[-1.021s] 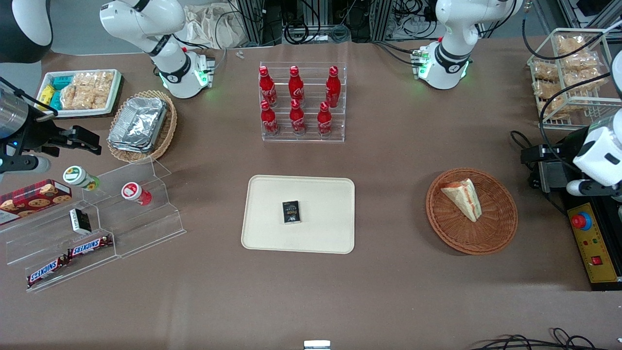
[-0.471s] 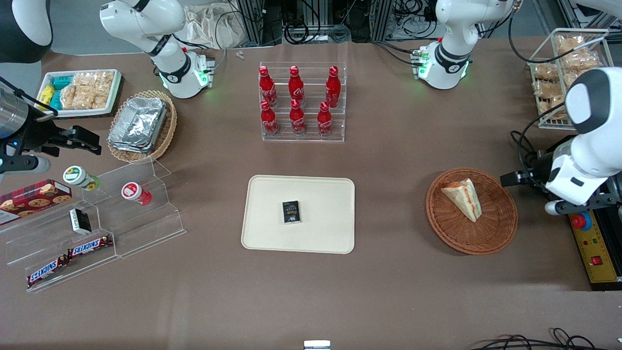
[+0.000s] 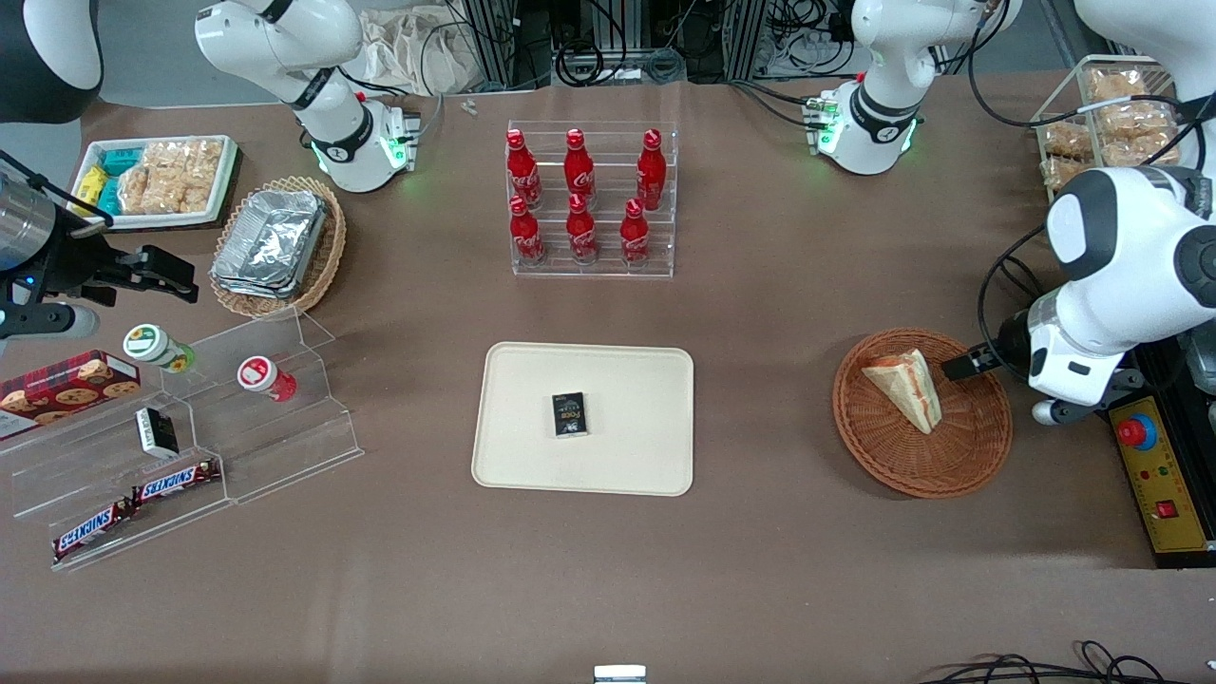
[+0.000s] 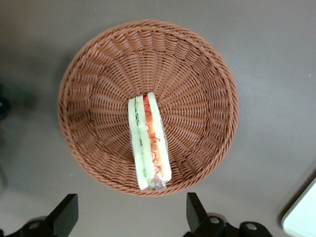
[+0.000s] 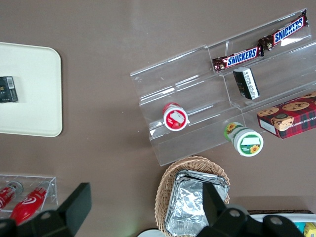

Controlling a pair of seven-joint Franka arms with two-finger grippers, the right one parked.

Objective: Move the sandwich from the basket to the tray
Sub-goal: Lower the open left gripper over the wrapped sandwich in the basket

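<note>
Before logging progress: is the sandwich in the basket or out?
In: the sandwich lies inside the basket, gripper open above it.

This is a robotics lab staged as a small shop counter. Two white robot arm bases [image 3: 356, 142] are bolted along the upper edge of a brown-covered tabletop [image 3: 760, 570], with cable bundles [image 3: 608, 47] and metal racks along the top of the frame. Goods are laid out like merchandise: red cola bottles [image 3: 579, 195] on a clear tiered stand at upper centre, Snickers bars [image 3: 133, 503] on acrylic steps at lower left, and an emergency-stop box [image 3: 1164, 475] at the right edge.
</note>
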